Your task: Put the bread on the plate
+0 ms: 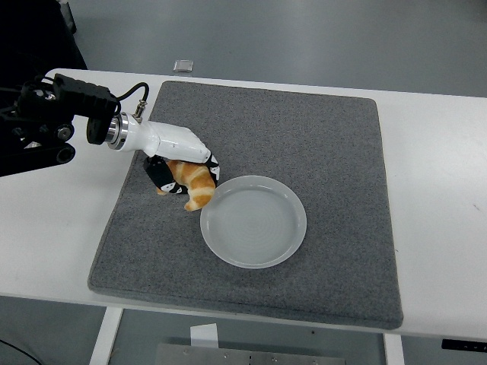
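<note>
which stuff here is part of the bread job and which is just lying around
Part of the job:
- bread, held in the left hand
- plate, nothing on it
- grey mat under both

Just lying about:
- small square object beyond the table's far edge

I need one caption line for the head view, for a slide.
The left hand holds a croissant just beside the rim of an empty plate on a grey mat.
</note>
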### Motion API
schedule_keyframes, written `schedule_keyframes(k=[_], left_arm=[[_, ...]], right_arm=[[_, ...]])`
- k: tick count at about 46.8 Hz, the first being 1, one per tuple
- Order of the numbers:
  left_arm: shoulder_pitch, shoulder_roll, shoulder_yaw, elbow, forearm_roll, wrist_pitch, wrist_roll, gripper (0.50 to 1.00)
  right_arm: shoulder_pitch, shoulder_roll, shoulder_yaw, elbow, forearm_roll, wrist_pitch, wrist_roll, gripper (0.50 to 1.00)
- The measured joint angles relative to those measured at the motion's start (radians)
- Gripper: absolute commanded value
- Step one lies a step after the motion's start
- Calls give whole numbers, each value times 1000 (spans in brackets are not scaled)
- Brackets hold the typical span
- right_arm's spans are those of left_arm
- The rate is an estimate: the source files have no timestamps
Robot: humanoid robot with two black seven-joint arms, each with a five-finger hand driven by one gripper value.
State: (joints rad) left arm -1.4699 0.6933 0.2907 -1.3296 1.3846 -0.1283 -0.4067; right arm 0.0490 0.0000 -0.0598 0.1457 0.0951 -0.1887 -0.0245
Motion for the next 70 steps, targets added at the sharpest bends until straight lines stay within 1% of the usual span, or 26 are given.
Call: schedule_keyframes(k=[8,19,27,31,34,40,45,52,56,61,70], left_arm=[[-38,0,-79,-5,-1,-19,-1,500],[-93,-2,-187,-5,-1,-68,-1,500],[-157,-5,-221,-4,-22,-101,-2,500],[-175,-12,-223,-5,-29,-106,-3,500],[-176,-31,-223,-5,-30,-106,-3,500],[-165,-76,-225,-9,-26,-75,-14,500],[-150,-126,-228,-8,-22,-9,-28,500],[-105,-185,-228,-8,-14,48,-44,500],[-76,-209,-227,-9,-10,66,-60,500],[-45,-219,-224,-9,18,84,-87,500],[-1,-224,-212,-17,86,87,-145,500]], right_arm=[[0,0,0,0,0,0,0,952],[0,0,0,0,0,0,0,952],[0,0,0,0,0,0,0,952],[0,0,0,0,0,0,0,952],[0,0,0,0,0,0,0,954],[0,0,0,0,0,0,0,952],[0,0,0,0,0,0,0,952],[0,0,0,0,0,0,0,952],[0,0,0,0,0,0,0,952],[0,0,0,0,0,0,0,952],[0,0,0,0,0,0,0,954]])
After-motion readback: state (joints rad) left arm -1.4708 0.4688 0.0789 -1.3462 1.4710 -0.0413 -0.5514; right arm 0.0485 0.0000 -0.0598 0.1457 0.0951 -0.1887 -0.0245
